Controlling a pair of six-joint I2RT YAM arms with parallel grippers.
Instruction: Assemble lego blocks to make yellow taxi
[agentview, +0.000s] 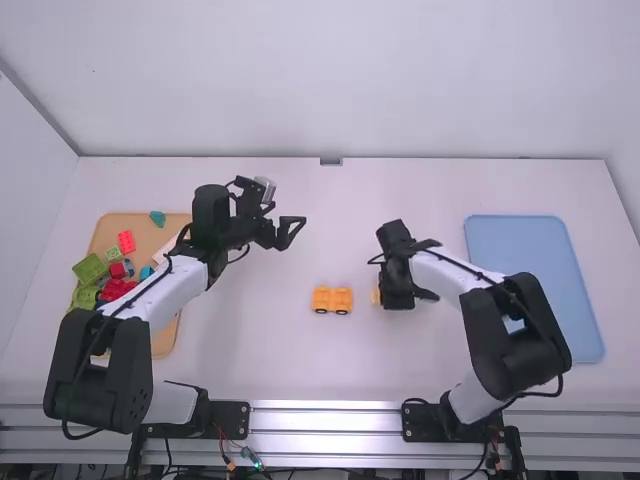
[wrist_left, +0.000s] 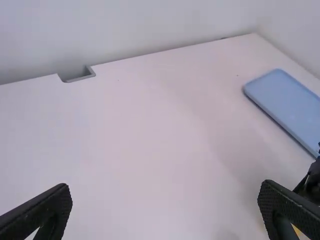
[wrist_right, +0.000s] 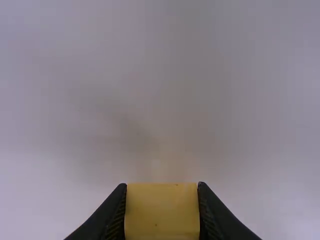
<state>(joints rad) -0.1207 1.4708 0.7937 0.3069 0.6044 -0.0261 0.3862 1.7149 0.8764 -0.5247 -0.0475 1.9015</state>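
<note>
Taxi base (agentview: 332, 300) sits wheeled on the table (agentview: 250, 350) in the high view, long axis running left to right; the right gripper (agentview: 383, 297) is just to its right, nearer than the left gripper (agentview: 288, 204). In the left wrist view, the left gripper is spread wide, empty. In the right wrist view, the right gripper pinches a yellow block (wrist_right: 162, 212), probably to be set down on the table, right of the base.

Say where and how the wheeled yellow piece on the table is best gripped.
Probably from above, closing mid-length on the two long sides of the wheeled yellow piece, just above its wheels: it stands upright on them, its length running across the high view.
</note>
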